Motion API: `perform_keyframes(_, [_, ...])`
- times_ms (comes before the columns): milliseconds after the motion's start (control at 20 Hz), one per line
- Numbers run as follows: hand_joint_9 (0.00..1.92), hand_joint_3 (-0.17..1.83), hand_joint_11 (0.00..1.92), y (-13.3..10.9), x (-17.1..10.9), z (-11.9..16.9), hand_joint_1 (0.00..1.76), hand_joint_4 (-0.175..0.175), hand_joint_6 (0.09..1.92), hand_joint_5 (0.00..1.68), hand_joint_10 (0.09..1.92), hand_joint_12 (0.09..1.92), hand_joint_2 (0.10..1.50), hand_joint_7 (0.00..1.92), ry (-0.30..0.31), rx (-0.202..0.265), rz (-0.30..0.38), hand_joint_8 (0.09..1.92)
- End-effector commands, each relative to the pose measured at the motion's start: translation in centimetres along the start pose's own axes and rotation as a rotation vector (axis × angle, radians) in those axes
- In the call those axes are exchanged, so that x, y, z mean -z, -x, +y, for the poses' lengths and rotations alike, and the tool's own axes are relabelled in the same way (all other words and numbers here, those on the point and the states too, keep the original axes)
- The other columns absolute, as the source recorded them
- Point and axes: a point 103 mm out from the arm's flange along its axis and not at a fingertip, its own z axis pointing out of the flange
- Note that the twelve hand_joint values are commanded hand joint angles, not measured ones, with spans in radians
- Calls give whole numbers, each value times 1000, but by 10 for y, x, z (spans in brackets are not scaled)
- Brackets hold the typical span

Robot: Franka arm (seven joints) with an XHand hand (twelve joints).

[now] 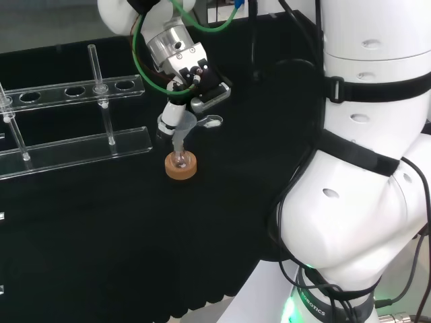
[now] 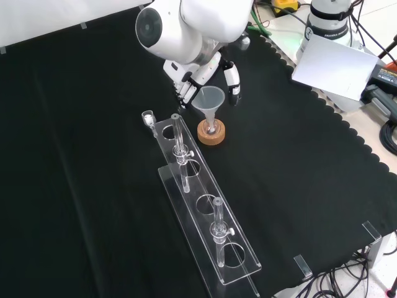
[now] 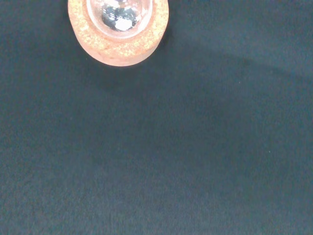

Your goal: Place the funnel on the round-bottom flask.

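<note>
Front view: a clear funnel stands upright with its stem down in the neck of a round-bottom flask, which sits in a cork ring on the black-clothed surface. The hand is just behind the funnel's cone, its fingers curled at either side of the rim; whether they clasp the funnel or have let go cannot be told. Just beside the ring stands a clear rack carrying upright glass tubes. In the head view the hand hangs above the cork ring. The wrist view looks down on the flask's glass bulb seated in the ring.
</note>
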Motion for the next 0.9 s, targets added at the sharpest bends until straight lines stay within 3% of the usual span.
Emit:
perform_keyframes(50, [18, 170, 217, 7, 0, -14, 396, -32, 87, 41, 890, 1457, 670, 0, 74, 8, 22, 101])
perform_keyframes(350, [0, 136, 171, 22, 5, -36, 376, -31, 87, 11, 819, 1484, 674, 12, 217, 8, 39, 87])
perform_keyframes(600, [38, 123, 139, 48, 2, -55, 374, -34, 87, 69, 858, 1487, 681, 112, 303, 4, 73, 87])
perform_keyframes(650, [70, 116, 137, 57, 0, -61, 375, -35, 87, 83, 847, 1480, 687, 125, 349, 5, 89, 87])
perform_keyframes(900, [208, 63, 172, 84, -6, -75, 397, -39, 87, 148, 777, 1441, 737, 18, 397, -3, 135, 567])
